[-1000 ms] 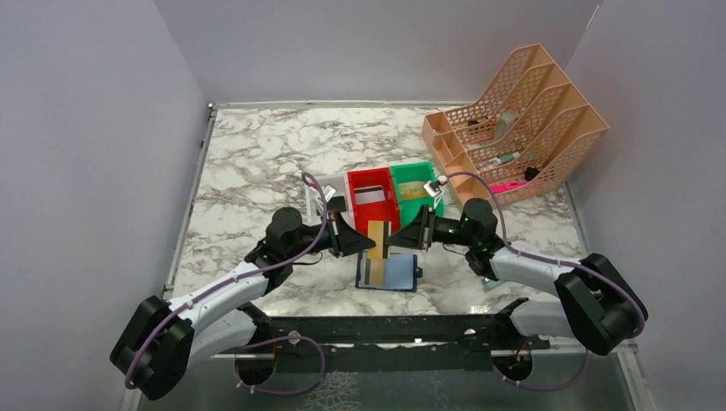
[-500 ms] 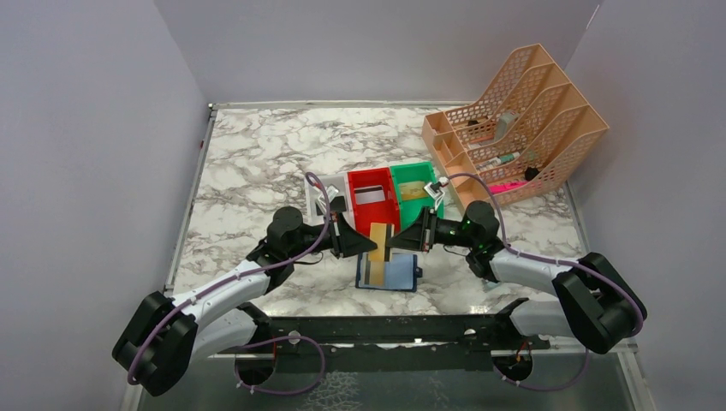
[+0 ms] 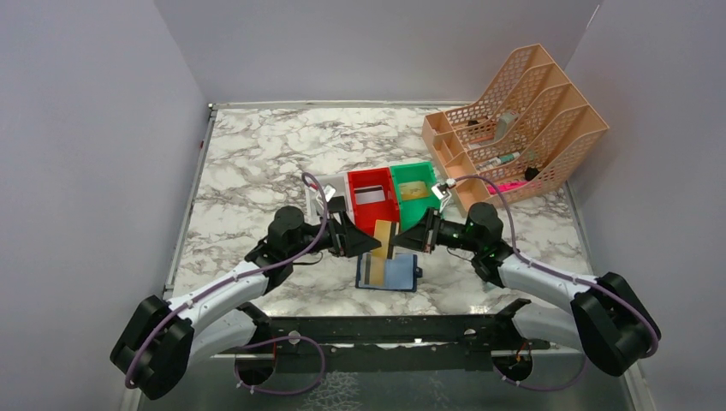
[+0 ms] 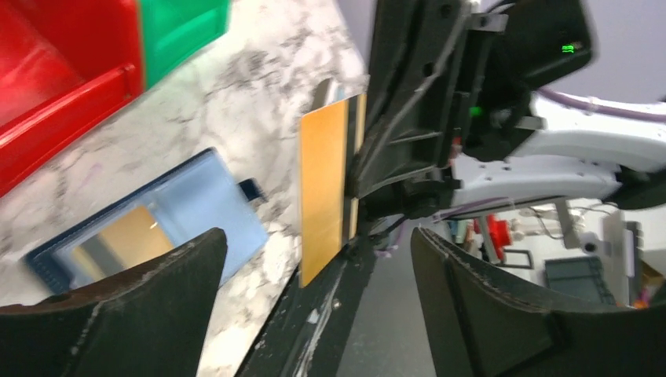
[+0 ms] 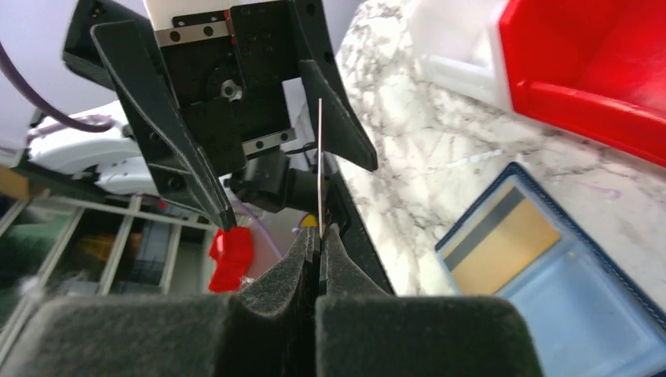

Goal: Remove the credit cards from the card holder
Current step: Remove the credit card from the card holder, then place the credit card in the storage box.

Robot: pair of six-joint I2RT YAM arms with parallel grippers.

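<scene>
While the right hand (image 3: 399, 242) pinches the gold card (image 3: 383, 233), held tall and upright, the left hand (image 3: 366, 246) is spread wide just beside it. The card holder (image 3: 400, 272) lies open on the counter (image 3: 257, 171) right below.

At frame centre, the left gripper (image 3: 360, 242) and the right gripper (image 3: 401, 241) meet at a gold card (image 3: 383, 233). Directly below, the card holder (image 3: 399, 274) lies open on the marble table (image 3: 257, 163).
</scene>
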